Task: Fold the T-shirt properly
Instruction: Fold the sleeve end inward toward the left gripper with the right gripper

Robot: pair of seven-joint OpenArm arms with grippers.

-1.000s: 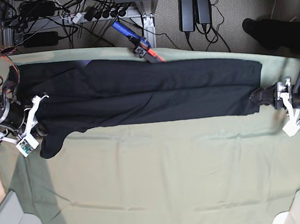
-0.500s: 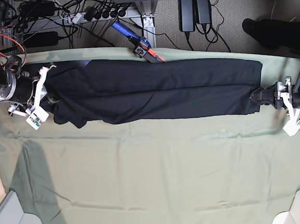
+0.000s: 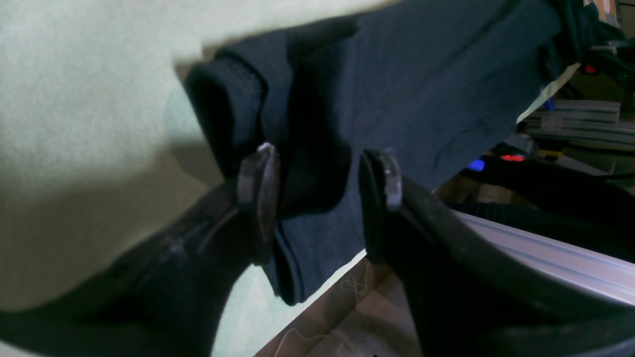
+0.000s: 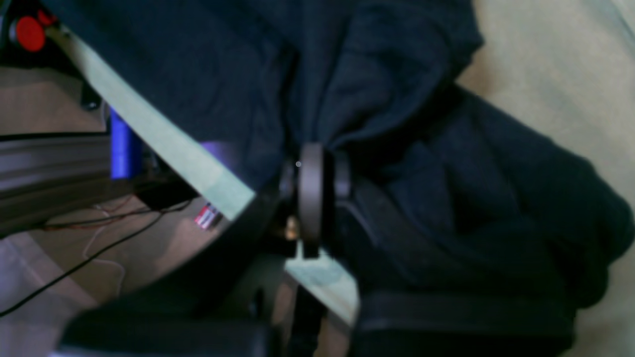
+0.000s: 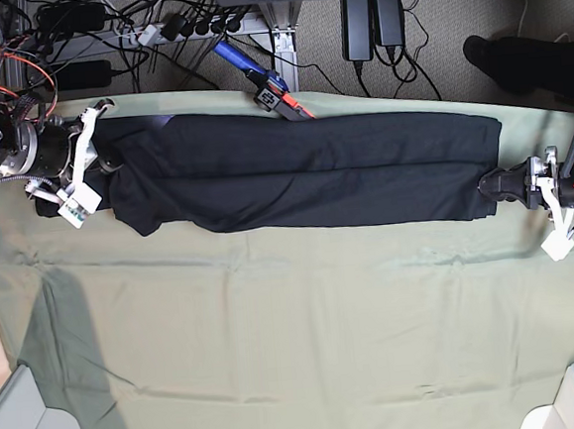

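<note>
While most of the near tabletop shows only the pale green table cloth [image 5: 297, 343], the large plain black cloth T-shirt [image 5: 304, 173] lies folded into a long narrow band along the far edge, reaching from the far corner on one side almost to the opposite edge. At the end on the base view's right, the left gripper [image 3: 317, 198] has its fingers [image 3: 258, 188] parted around a thick fold of the shirt's hem, the cloth lying between them and not visibly clamped. At the other end, by the far corner, the right gripper [image 4: 317, 193] is pinched tight on bunched black fabric. Beyond the far edge lies a blue and orange tool [image 5: 261, 77].
</note>
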